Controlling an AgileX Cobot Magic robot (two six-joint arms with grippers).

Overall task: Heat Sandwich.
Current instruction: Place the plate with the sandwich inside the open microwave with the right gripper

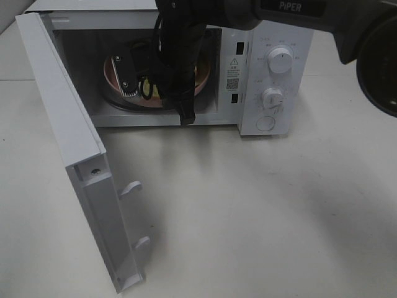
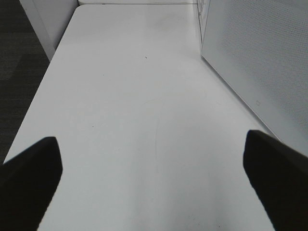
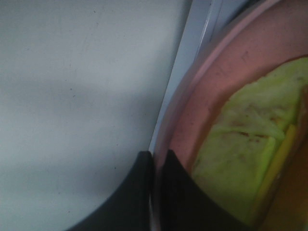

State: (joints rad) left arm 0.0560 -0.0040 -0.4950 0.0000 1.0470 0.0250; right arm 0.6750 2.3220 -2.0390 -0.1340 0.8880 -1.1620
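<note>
Loading step, apparently close to its end. Right claw (image 3: 156,156) deep inside the open white microwave oven (image 1: 291,121), nearly shut, pinching the thin rim of the round pink plate (image 3: 211,86). On that plate, inside the cavity, the squarish orange-brown-bread sandwich with a yellow-green layer (image 3: 240,159), just beside the dark fingers (image 3: 178,192). Hard to tell whether the plate already lies flat in there.

Next, probably: to open the claw, to draw the arm straight out without dragging the plate, then to swing shut the white hinged door (image 1: 62,105) and to turn the round white knobs (image 1: 280,62).

Left claw (image 2: 151,144) wide open, nothing in it, hovering over the plain white desk (image 2: 130,96), near a white perforated panel (image 2: 260,57). Desk smooth, bare and matte, with faint scratches. Beyond its edge, dark grey floor (image 2: 19,48).
</note>
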